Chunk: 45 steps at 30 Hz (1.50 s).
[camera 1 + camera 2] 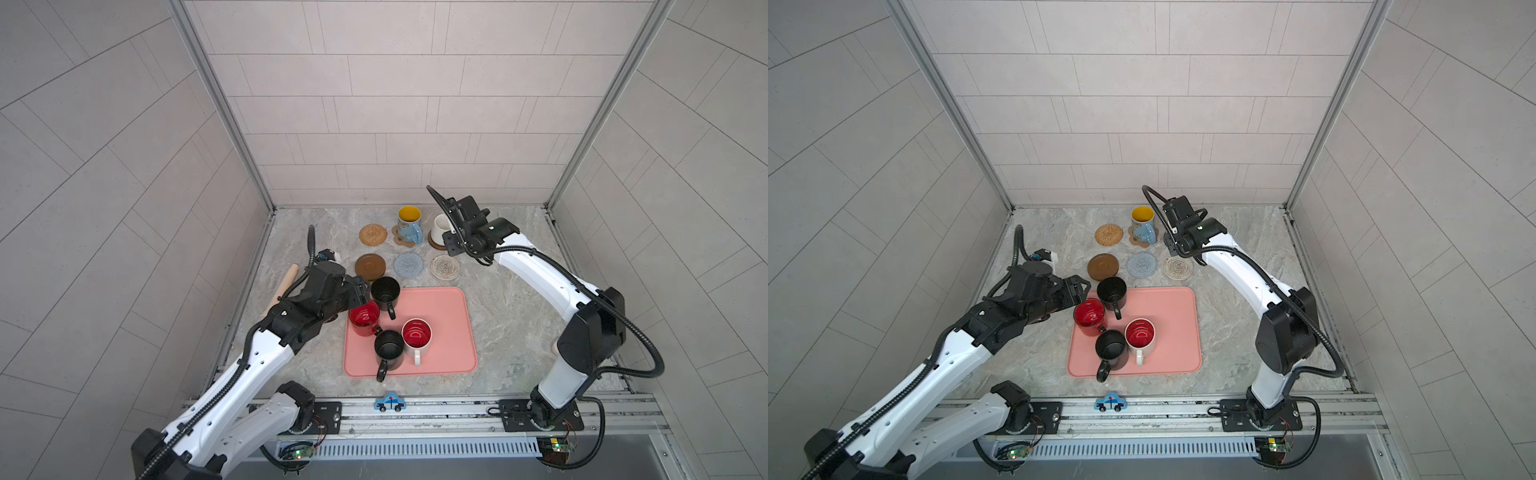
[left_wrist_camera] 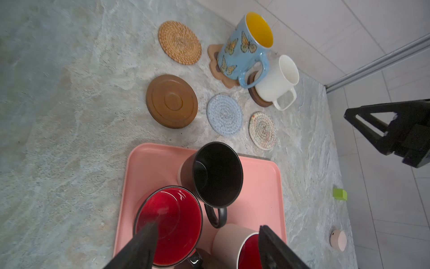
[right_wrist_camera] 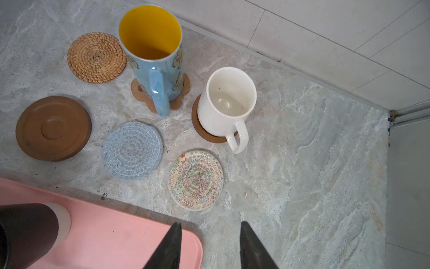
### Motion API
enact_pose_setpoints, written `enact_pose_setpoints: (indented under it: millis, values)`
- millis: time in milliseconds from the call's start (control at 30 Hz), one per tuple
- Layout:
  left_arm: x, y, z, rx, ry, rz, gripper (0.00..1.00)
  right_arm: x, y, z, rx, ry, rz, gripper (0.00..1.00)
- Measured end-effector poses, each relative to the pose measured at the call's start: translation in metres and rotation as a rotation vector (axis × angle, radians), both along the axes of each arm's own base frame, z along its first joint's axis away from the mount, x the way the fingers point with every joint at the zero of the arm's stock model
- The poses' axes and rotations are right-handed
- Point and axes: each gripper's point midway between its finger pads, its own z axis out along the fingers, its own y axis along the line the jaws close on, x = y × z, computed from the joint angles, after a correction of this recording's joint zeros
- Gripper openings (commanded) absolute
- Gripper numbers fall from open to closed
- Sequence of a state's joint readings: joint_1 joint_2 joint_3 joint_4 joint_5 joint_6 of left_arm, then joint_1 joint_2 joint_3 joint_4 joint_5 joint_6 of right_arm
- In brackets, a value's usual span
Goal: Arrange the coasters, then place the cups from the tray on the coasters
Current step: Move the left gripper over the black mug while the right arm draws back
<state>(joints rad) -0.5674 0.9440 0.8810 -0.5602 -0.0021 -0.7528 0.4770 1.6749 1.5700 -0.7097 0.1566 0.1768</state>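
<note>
My left hand (image 2: 208,227) is spread wide over the red cup (image 2: 167,223) at the tray's (image 2: 151,167) left edge. My right hand (image 3: 210,229) is apart too, holding nothing, past the tray's far right corner. Behind the tray, the blue cup (image 2: 242,49) sits on the paw coaster (image 2: 213,50), the cream-white cup (image 2: 274,81) on a brown coaster (image 3: 207,138).

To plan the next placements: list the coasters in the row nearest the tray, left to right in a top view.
brown wooden coaster → grey-blue crochet coaster → cream crochet coaster
</note>
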Motion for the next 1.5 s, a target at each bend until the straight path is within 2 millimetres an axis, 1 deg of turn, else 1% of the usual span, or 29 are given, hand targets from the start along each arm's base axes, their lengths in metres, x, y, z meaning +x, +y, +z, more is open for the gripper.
enact_pose_setpoints:
  millis: [100,300,433,567,733,933,1100,1367,1500]
  values:
    - [-0.001,-0.018,-0.004,0.022,0.024,-0.027,0.74,-0.012,-0.007,-0.001,0.004,0.003,-0.015,0.44]
    - [-0.006,-0.047,-0.016,0.039,0.087,-0.054,0.73,-0.028,-0.016,0.002,0.017,0.001,-0.034,0.44]
    - [-0.011,-0.070,-0.034,0.058,0.152,-0.078,0.70,-0.035,-0.020,0.000,0.023,0.006,-0.043,0.44]
    - [-0.018,-0.081,-0.053,0.086,0.210,-0.077,0.68,-0.042,-0.023,-0.007,0.023,0.022,-0.051,0.43]
    - [-0.016,-0.081,-0.060,0.102,0.232,-0.046,0.68,-0.049,-0.026,-0.014,0.025,0.044,-0.058,0.44]
    - [-0.011,-0.084,-0.064,0.128,0.254,-0.029,0.67,-0.060,-0.031,-0.014,0.034,0.042,-0.067,0.44]
    - [-0.011,-0.080,-0.070,0.154,0.269,-0.014,0.66,-0.062,-0.032,-0.015,0.037,0.045,-0.073,0.43]
    - [-0.014,-0.069,-0.074,0.208,0.277,0.007,0.66,-0.063,-0.031,-0.015,0.052,0.048,-0.083,0.43]
    - [-0.014,-0.067,-0.075,0.219,0.277,0.013,0.66,-0.063,-0.031,-0.016,0.051,0.051,-0.085,0.43]
